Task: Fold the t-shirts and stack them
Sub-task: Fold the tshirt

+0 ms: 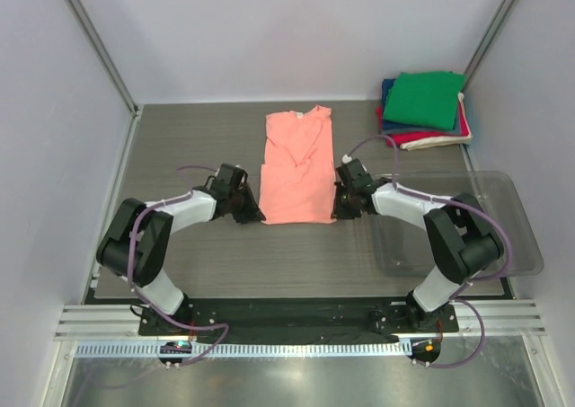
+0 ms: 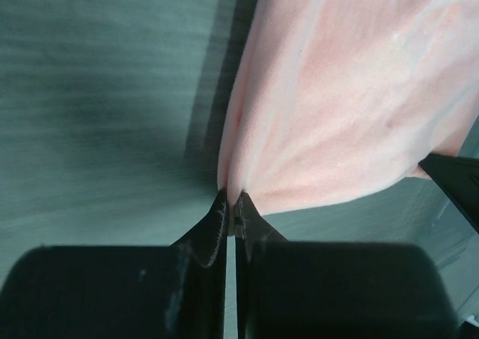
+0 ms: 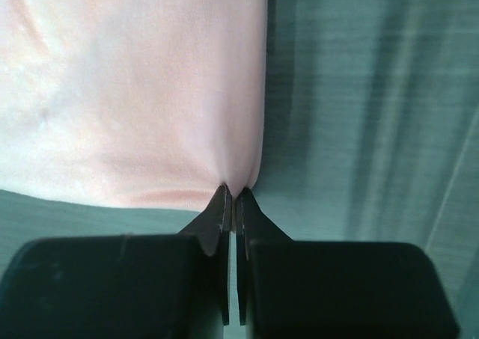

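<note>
Clamped shut on the two near corners of the pink shirt lying lengthwise on the table, left gripper and right gripper one apiece, probably to lift that hem evenly toward the collar, well apart from the folded shirts at far right.

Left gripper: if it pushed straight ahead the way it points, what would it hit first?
The salmon-pink t-shirt: the left gripper is pinching its corner, with more cloth lying straight ahead.
</note>
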`<state>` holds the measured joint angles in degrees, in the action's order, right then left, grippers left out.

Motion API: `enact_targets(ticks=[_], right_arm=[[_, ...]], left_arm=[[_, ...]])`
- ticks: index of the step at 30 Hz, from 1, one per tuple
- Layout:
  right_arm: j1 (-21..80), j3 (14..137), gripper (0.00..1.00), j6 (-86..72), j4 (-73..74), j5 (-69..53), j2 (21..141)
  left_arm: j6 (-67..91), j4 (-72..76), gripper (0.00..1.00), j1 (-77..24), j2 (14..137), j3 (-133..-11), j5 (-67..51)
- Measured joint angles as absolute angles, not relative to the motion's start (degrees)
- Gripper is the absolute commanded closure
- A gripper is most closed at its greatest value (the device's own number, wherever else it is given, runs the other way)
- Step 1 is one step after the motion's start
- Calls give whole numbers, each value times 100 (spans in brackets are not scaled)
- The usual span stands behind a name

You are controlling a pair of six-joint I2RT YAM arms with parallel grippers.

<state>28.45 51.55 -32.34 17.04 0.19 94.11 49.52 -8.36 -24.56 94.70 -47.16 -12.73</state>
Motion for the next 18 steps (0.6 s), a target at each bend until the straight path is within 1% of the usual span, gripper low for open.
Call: enact_targets(ticks=[5,12,18], right_arm=[[3074,4954,99,-3295,2250,10,8608],[3793,4541,99,-3642,2998,30,6735],[4117,4219,99,-4125,3859,34,5266]], left_arm=[[4965,-1387,100,-2897,8466,-4436,-1002],[5339,-2370,100,-3927,6606,-4016,-475],[5940,-3371,100,-4657,5035,-3754,-78]])
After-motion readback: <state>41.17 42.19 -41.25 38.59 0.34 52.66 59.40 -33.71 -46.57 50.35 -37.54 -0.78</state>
